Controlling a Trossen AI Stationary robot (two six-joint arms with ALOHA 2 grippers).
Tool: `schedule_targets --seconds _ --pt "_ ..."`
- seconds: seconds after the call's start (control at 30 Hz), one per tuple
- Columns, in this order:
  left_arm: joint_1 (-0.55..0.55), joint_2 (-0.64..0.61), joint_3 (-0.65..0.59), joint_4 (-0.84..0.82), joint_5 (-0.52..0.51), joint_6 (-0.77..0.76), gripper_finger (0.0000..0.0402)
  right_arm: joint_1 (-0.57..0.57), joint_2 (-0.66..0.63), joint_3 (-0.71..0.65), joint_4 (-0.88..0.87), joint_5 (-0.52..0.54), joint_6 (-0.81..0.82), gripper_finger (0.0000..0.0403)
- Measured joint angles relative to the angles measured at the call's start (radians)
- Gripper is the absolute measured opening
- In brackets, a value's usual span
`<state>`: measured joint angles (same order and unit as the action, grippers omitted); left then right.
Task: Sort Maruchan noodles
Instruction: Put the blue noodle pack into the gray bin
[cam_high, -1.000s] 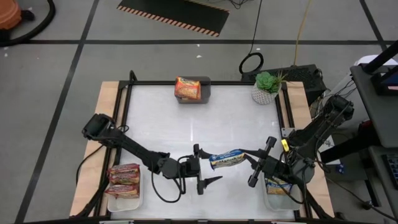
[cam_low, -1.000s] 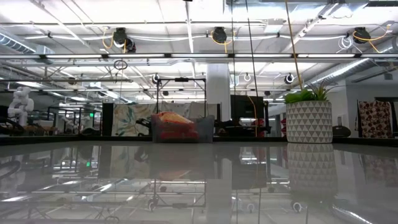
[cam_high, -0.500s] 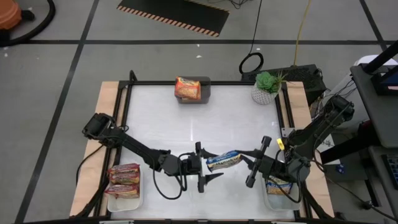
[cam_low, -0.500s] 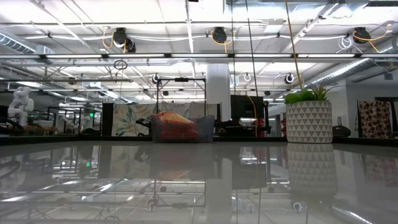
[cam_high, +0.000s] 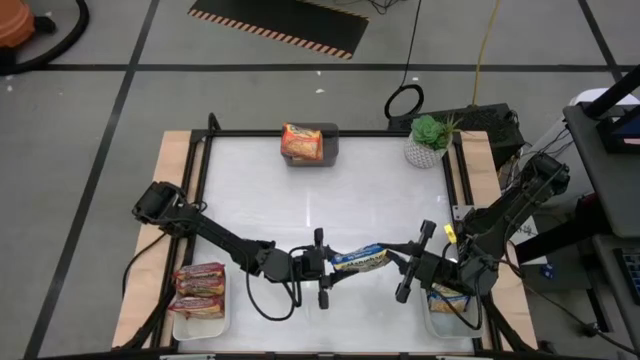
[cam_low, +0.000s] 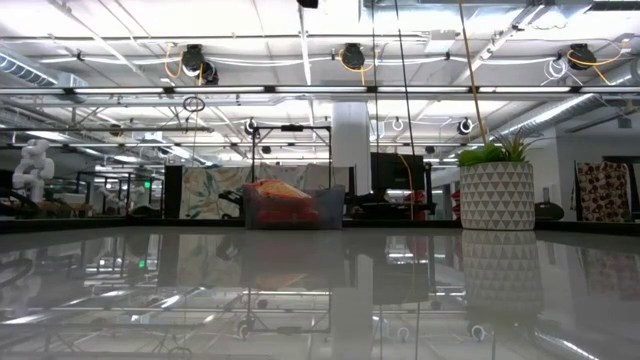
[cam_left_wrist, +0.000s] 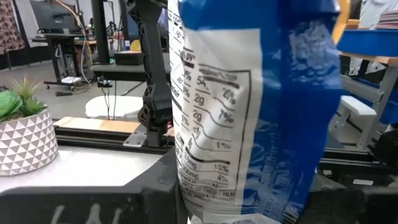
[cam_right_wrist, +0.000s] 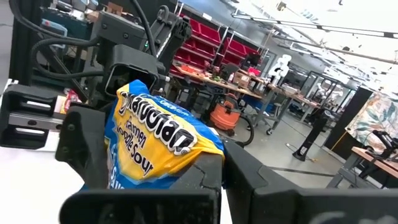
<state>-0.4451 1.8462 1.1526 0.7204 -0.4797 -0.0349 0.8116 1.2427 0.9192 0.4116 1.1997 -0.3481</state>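
One blue-and-yellow Maruchan noodle packet (cam_high: 360, 260) hangs in the air over the table's near middle, stretched between my two grippers. My left gripper (cam_high: 333, 264) comes at it from the left and is shut on its left end. My right gripper (cam_high: 392, 258) is shut on its right end. In the left wrist view the packet's printed back (cam_left_wrist: 249, 112) fills the picture. Its yellow front (cam_right_wrist: 155, 143) shows in the right wrist view. Neither gripper shows in the low view. My left gripper pinches the packet's left end (cam_left_wrist: 211, 199) between its two fingers. The fingers lie level and come from the table's left. The packet is lifted clear of the table and reaches on toward the other gripper. My right gripper pinches the packet's right end (cam_right_wrist: 161, 180) between its two fingers, level, from the table's right. The packet is clear of the table, its yellow front turned toward this wrist.
A grey bin (cam_high: 330, 148) with orange packets stands at the far edge, a potted plant (cam_high: 427, 142) at the far right. A white tray (cam_high: 215, 318) with red packets sits near left. Another tray (cam_high: 432, 320) with blue-and-yellow packets sits near right, under my right arm.
My left gripper's fingers, spread wide beside the packet a second ago, have closed onto its left end. The packet has shifted slightly toward the table's left while my right gripper has kept hold of its right end.
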Motion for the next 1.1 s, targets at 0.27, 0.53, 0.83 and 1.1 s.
schedule_targets --seconds 0.27,0.53,0.83,1.1 --pt "0.001 -0.001 0.001 -0.012 0.000 0.002 0.0127 0.000 0.000 0.000 -0.004 0.000 0.000 0.0000" --pt "0.002 -0.002 0.003 -0.067 -0.015 0.047 0.0127 0.025 0.002 0.000 -0.009 0.078 0.031 0.0027" --pt "0.051 0.003 -0.001 -0.313 -0.034 0.052 0.0127 0.084 -0.002 0.001 0.029 0.215 0.064 0.0153" --pt "0.111 0.000 0.000 -0.538 0.072 -0.042 0.0127 0.090 0.000 0.001 0.025 0.129 0.136 0.0193"
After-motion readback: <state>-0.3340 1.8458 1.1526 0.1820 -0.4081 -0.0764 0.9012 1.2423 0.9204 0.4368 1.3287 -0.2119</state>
